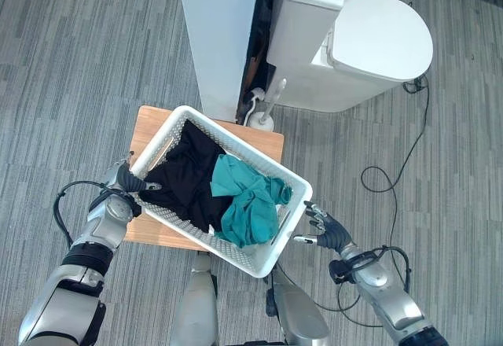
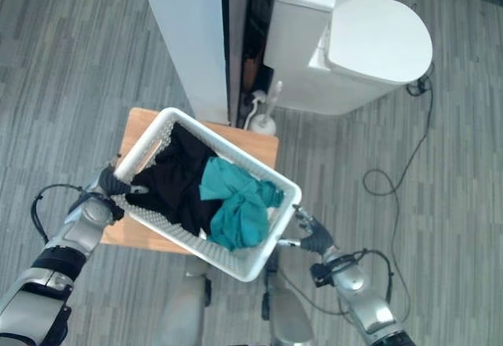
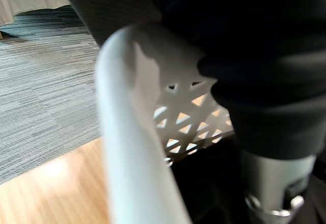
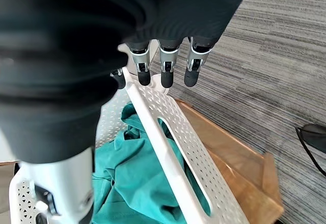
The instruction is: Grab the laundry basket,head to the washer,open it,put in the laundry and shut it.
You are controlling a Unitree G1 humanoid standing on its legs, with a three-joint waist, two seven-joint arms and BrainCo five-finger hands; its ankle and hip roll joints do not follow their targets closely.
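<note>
A white lattice laundry basket (image 1: 244,143) sits askew on a small wooden table (image 1: 153,122). It holds black clothes (image 1: 185,177) and a teal garment (image 1: 247,204). My left hand (image 1: 127,179) is at the basket's left end, curled over its rim (image 3: 127,132). My right hand (image 1: 324,228) is beside the basket's right end with its fingers (image 4: 165,66) relaxed just above the rim (image 4: 168,142); the thumb is just outside the basket's rim, and the hand holds nothing.
Just behind the table stands a tall white panel (image 1: 220,31), with a white fixture with a rounded lid (image 1: 377,39) to its right. A white brush in a holder (image 1: 263,110) stands between them. Grey carpet surrounds the table.
</note>
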